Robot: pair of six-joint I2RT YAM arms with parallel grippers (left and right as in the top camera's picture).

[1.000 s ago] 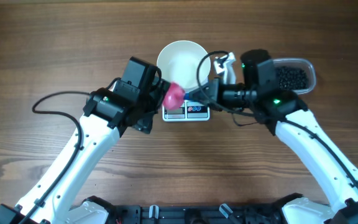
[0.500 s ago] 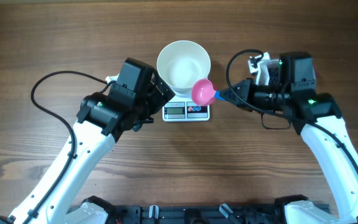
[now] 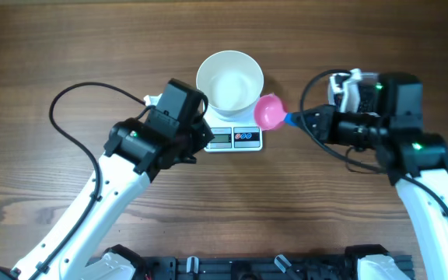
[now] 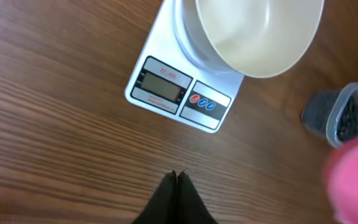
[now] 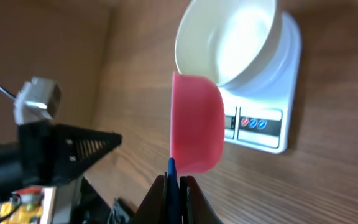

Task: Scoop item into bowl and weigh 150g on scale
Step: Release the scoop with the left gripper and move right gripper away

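Bg on my feed: I see the wood table (image 3: 45, 47) filling the overhead frame edge to edge. Dark brown top, grain runs left-right w/ lighter streaks. Light even + diffuse, shadows soft. Same wood in both wrist views.

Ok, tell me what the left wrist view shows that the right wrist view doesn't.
Only the left wrist view: the clear tub of black beads, right of the scale, and the scale's whole display. Only the right wrist view: the right gripper shut on the pink scoop's blue handle; the left wrist view catches that scoop only as a pink blur at its edge. Both: the empty white bowl sitting on the scale, the shut left gripper, the wooden table.
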